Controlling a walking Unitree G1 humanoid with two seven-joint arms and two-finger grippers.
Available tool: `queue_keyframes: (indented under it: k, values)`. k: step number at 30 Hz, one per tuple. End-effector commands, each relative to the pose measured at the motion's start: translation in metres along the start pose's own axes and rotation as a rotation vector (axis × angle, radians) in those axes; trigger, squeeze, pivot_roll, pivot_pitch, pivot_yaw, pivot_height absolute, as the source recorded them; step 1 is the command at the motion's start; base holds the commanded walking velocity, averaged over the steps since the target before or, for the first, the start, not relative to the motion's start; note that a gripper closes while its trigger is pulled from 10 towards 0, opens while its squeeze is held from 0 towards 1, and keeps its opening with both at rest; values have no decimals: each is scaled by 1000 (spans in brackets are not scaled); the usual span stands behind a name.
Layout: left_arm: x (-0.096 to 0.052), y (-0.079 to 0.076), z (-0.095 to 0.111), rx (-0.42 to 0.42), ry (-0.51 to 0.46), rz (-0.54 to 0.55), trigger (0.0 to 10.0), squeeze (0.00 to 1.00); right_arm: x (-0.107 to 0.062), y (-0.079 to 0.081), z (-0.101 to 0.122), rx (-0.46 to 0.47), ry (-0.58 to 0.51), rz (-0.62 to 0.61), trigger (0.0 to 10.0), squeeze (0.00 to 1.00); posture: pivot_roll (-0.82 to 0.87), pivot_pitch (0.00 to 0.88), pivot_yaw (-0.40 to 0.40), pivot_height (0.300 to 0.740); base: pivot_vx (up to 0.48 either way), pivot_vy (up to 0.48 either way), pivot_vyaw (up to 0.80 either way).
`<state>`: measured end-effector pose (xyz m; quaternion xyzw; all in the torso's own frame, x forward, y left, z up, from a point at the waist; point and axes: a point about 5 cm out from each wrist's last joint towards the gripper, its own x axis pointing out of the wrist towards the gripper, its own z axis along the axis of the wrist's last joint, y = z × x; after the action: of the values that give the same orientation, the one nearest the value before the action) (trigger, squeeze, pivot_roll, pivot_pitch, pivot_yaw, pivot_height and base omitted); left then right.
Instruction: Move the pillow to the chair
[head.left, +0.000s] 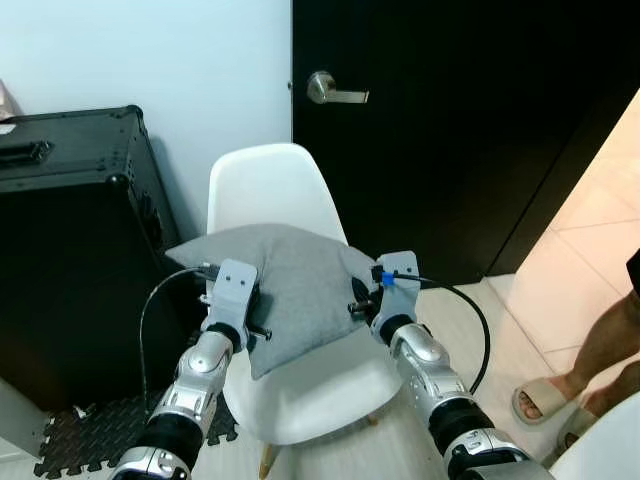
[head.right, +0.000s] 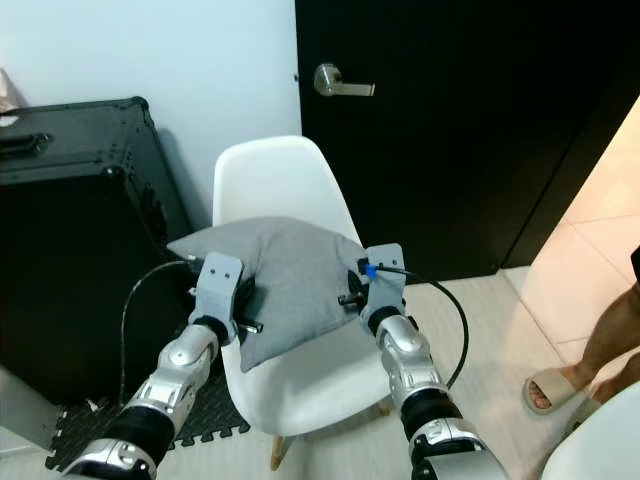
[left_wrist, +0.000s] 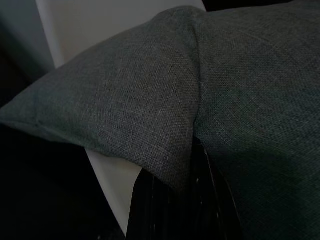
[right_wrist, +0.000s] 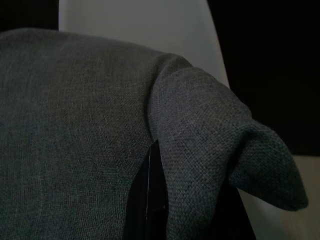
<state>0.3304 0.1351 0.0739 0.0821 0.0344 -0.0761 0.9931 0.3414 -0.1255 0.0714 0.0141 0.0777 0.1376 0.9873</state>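
A grey, coarse-woven pillow (head.left: 290, 290), square and softly creased, is over the seat of a smooth white moulded chair (head.left: 268, 185), pinched at its two sides by the left gripper (head.left: 250, 318) and the right gripper (head.left: 362, 300), each clamped on a fold of the fabric. Just beside the chair stands a black hard case (head.left: 70, 240) on a dark foam mat (head.left: 95, 425). Behind it is a black door (head.left: 450, 120) with a metal lever handle (head.left: 335, 92), and a person's sandalled foot (head.left: 545, 398) rests on the pale tile floor (head.left: 585, 240).

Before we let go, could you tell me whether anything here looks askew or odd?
The grey pillow sits tilted over the white chair, one corner overhanging the seat's left side. The left pincer and right pincer pinch its sides, bunching the fabric. Nothing looks damaged.
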Motion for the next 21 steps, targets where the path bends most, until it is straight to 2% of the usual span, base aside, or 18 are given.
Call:
queue_keyframes:
  k: [1,10,14,21]
  values:
    - [2,14,6,20,-30,66,10000,0,0,-1,0,-15,-6,-1,10000,0,27,63,-8,655,0,0,0]
    - [-1,14,1,3,-18,81,10000,0,0,1,-1,-25,-10,4,10000,0,33,71,-6,640,0,0,0]
    - [-1,14,-1,12,-7,95,10000,0,-2,3,-2,1,-21,22,10000,0,37,84,-12,625,0,0,0]
    - [4,25,4,-16,-7,158,10000,0,0,4,1,-23,-28,28,10000,0,36,101,-23,600,0,0,0]
